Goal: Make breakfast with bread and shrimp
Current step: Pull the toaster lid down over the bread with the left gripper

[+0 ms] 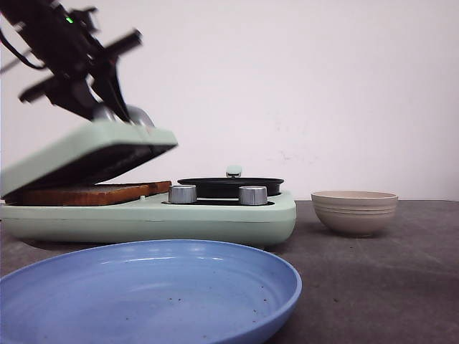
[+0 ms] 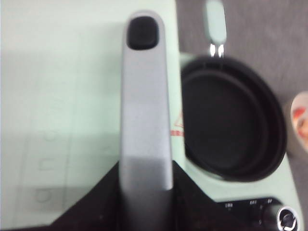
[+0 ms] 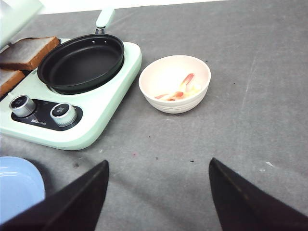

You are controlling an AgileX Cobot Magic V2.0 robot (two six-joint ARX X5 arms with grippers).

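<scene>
Bread (image 1: pixel 90 193) still pale on top on the left plate of the green cooker (image 1: pixel 215 218), under the half-raised lid (image 1: pixel 86 147). Shrimp (image 3: pixel 179 89) in the bowl (image 3: pixel 174 103) beside the pan (image 3: pixel 79 60). Left gripper (image 1: pixel 118 107) at the lid handle (image 2: pixel 144 106), jaws' state unclear. Right gripper (image 3: pixel 156 192) above the desk (image 3: pixel 250 57), jaws spread, empty.
</scene>
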